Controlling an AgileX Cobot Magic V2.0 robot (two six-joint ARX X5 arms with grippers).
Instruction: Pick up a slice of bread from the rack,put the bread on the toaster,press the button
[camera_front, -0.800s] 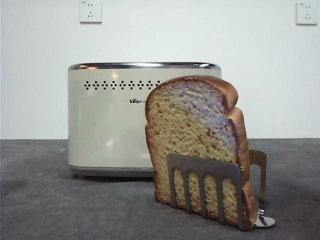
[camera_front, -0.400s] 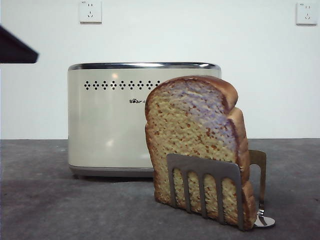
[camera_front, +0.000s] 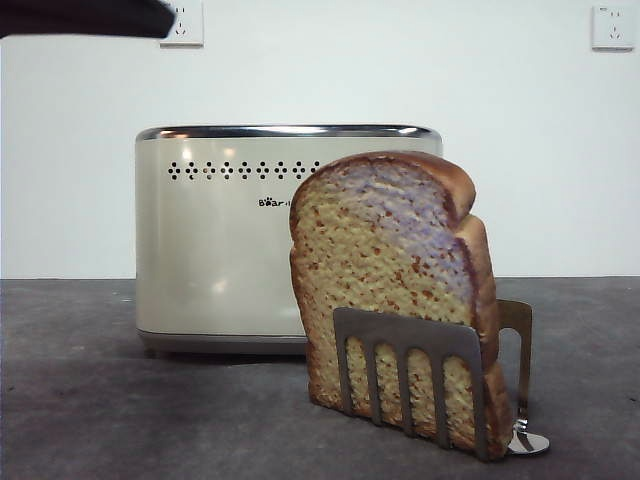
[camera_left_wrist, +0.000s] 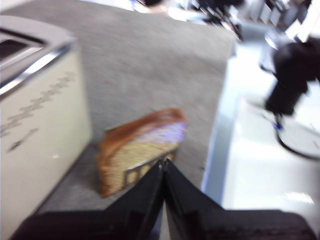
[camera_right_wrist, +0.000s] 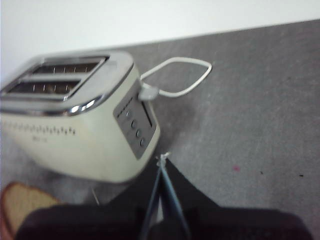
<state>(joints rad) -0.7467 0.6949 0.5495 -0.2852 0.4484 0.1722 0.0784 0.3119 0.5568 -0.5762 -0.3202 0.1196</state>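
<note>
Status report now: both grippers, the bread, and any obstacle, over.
Left gripper shut, empty, up and to the left of the slice of bread. Right gripper shut, empty, near the toaster. Bread upright in the rack, untouched. Nothing in the way.

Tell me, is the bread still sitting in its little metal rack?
Yes. The slice of bread stands nearly upright, leaning slightly, in the rack, whose slotted plate crosses its lower part. No gripper touches it.

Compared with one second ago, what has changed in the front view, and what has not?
A dark arm has come in at the top left corner: absent at first, then a black tip at the left edge, now higher and reaching further right. Nothing was taken hold of. The slice of bread stayed in the rack, and the toaster did not move.
</note>
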